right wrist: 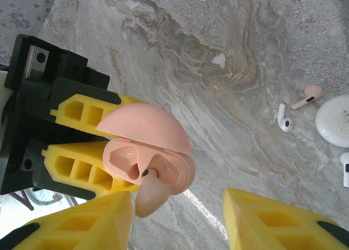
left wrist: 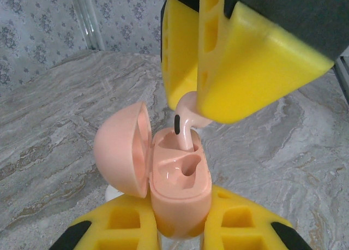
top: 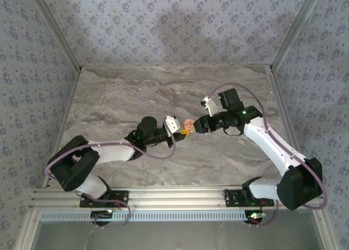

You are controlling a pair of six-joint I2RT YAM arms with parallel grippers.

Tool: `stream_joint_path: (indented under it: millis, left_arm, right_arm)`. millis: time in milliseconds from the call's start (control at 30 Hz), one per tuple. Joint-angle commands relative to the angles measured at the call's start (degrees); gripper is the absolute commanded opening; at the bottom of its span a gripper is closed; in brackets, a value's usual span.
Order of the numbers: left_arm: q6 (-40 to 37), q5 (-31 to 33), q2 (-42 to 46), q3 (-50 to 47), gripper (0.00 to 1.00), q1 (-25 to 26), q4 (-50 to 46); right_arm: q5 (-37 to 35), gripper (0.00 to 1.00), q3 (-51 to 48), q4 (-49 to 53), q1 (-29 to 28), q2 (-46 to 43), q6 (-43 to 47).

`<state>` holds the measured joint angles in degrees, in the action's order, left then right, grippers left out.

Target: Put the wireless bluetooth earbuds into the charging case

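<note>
My left gripper (left wrist: 180, 214) is shut on the base of the pink charging case (left wrist: 180, 198), holding it above the table with its lid (left wrist: 121, 149) swung open to the left. One pink earbud (left wrist: 186, 129) stands with its stem in the far slot; the near slot is empty. My right gripper (right wrist: 177, 220) hovers over it, jaws well apart, and the earbud's head (right wrist: 150, 198) rests against one finger (right wrist: 82, 222). A second pink earbud (right wrist: 307, 96) lies on the table. From above, both grippers meet at the case (top: 187, 124).
A white earbud (right wrist: 284, 119), a round white case (right wrist: 335, 120) and another white earbud (right wrist: 344, 171) lie on the marble table (right wrist: 218, 53) beside the loose pink one. Metal frame posts and patterned walls bound the table.
</note>
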<state>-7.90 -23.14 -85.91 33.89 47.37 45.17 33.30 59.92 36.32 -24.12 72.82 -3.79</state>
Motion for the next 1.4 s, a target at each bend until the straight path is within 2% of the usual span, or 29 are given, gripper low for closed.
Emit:
stream_joint_path:
  millis: [0,467,700,900,1000,1367]
  left_arm:
    - [0.7,-0.4,1.2,0.8,0.09,0.3,2.5]
    - [0.5,-0.9,1.7,1.0,0.09,0.3,1.9]
    - [0.3,-0.8,2.0,0.8,0.09,0.3,1.5]
    - [0.2,-0.7,2.1,0.7,0.09,0.3,1.4]
    - [0.2,-0.7,2.1,0.7,0.09,0.3,1.6]
    - [0.3,-0.7,2.3,0.6,0.09,0.3,1.8]
  right_arm:
    - [-0.7,0.47,0.1,2.7,0.2,0.2,0.9]
    - [-1.8,0.44,-0.8,0.1,2.3,-0.7,-0.6]
    - [0.0,0.45,-1.1,-1.6,2.6,-1.1,-0.8]
    - [5.6,0.46,-1.3,-1.6,5.0,-3.7,-1.7]
    - [7.5,0.47,-1.8,-5.4,6.3,-4.6,-3.5]
    - [7.2,0.47,-1.5,-6.7,5.1,-1.6,-4.6]
